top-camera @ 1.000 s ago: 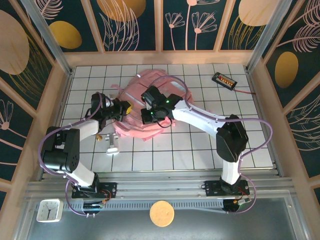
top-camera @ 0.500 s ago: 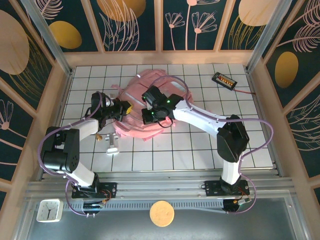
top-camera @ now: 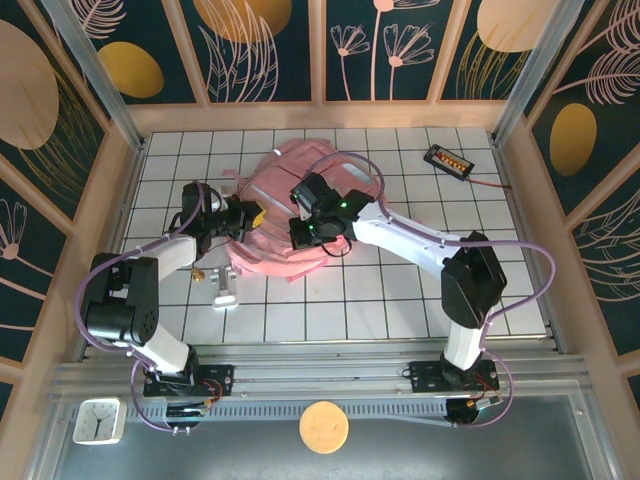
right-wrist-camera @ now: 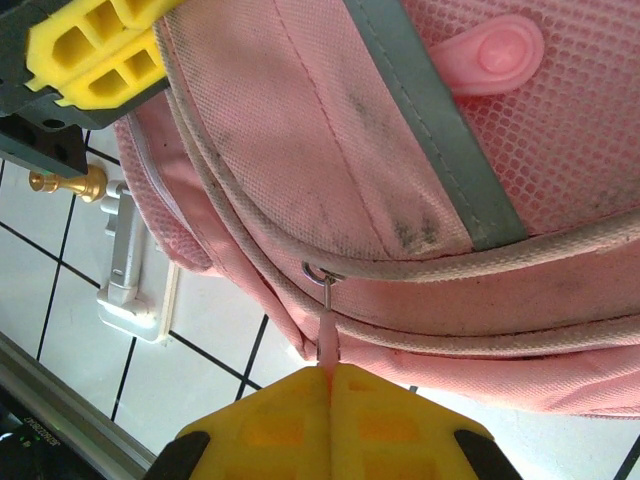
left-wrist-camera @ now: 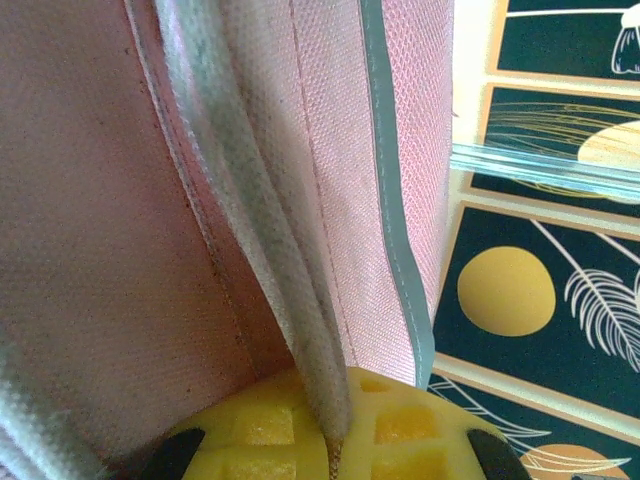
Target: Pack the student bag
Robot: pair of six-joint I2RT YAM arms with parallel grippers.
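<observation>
**Q:** Where does the student bag (top-camera: 272, 180) lie?

**A:** On the white tiled table (top-camera: 400, 290), left of centre and toward the back. Both arms reach over it from above, so its middle is covered and its outline is only partly traceable.

**Q:** How does the left gripper (left-wrist-camera: 335, 445) stand?

**A:** Clenched. Its yellow pads pinch a pale grey piped edge of the bag, and the seam runs down and vanishes between them. The lower half of the pads is cut off by the frame edge. The close pink fabric around it hides the rest of the bag.

**Q:** And the right gripper (right-wrist-camera: 330, 378)?

**A:** Pressed shut on the thin pink zip pull (right-wrist-camera: 327, 345), which hangs from a small metal ring (right-wrist-camera: 318, 272) on the bag's corded seam. The end of the pull is hidden between the pads. Whether the zip itself is open cannot be told.

**Q:** What else lies nearby?

**A:** Just beside the bag's near-left edge are a small brass knob (right-wrist-camera: 65, 182) and a silver metal piece (right-wrist-camera: 125, 262) — what either of them is cannot be made out. A black device (top-camera: 445, 158) with a red lead sits at the back right, well apart from the bag and too small to read.
</observation>
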